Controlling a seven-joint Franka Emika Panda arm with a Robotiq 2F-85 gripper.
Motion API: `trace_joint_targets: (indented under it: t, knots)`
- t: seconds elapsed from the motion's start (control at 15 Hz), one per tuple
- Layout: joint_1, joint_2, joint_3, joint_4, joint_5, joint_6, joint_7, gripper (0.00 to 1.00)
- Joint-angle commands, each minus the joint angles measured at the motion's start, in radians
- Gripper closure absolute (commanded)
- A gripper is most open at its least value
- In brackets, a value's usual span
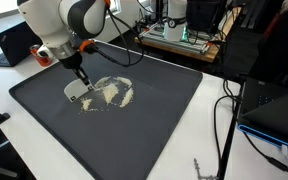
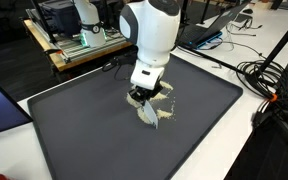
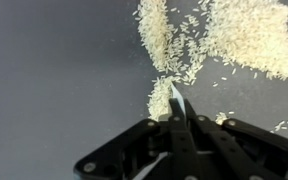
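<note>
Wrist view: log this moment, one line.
end effector: shut on thin white blade | blade: beside pale scattered rice grains | surface: dark grey mat

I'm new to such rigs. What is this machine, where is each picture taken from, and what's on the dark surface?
It is a white robot arm with a two-fingered hand. Two pictures come from cameras standing outside the robot; one comes from a camera on its wrist, looking past the hand. A dark mat carries scattered pale grains, probably rice. The hand is shut on a thin pale blade, its tip among the grains; what it is exactly I cannot tell.
</note>
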State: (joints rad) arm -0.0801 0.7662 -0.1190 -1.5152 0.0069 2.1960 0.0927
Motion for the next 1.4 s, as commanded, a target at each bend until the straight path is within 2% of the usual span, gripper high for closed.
trace_joint_targets:
  t: [0.0, 0.53, 0.87, 1.07, 1.33]
  knots:
    - [-0.014, -0.009, -0.002, -0.01, -0.016, -0.033, -0.011, 0.99]
    - [0.006, -0.069, -0.022, -0.08, -0.055, 0.018, -0.01, 0.99]
    - [0.048, -0.232, -0.023, -0.249, -0.145, 0.095, -0.02, 0.99]
    - [0.119, -0.326, -0.044, -0.338, -0.272, 0.096, 0.031, 0.99]
    - [0.237, -0.421, -0.069, -0.42, -0.556, 0.06, 0.175, 0.99]
